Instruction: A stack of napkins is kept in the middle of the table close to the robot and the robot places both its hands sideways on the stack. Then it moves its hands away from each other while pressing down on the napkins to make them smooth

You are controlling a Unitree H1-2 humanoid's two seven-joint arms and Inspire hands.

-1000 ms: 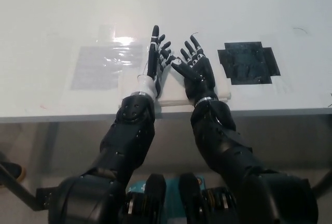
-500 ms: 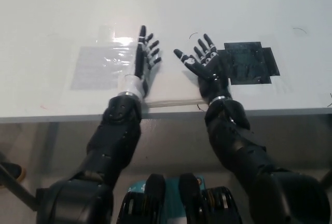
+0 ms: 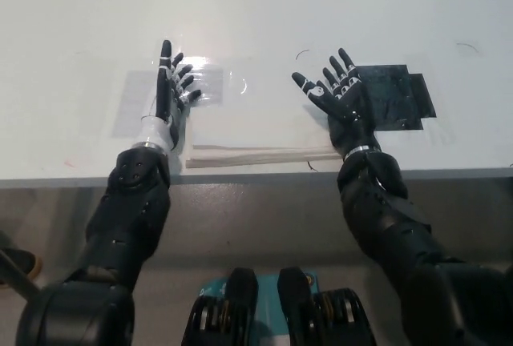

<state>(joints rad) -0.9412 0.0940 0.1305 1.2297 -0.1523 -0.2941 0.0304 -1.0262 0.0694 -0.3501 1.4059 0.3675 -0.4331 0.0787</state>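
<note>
Napkins (image 3: 260,142) between left robot hand (image 3: 170,90) and right robot hand (image 3: 343,106).

The left hand (image 3: 168,90) and right hand (image 3: 338,102) are standing well apart, leaving the napkin stack (image 3: 256,134) between them uncovered. Beyond the hands, the white tabletop (image 3: 264,18) is lying bare.

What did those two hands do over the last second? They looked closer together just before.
Both hands slid apart across the white stack of napkins at the table's near edge: the left hand went outward to the stack's left end, the right hand to its right end, by the black taped patch. Most of the stack now lies uncovered between them. Neither hand gripped anything; fingers remain spread. The stack, patch and clear plastic sheet stayed put.
</note>
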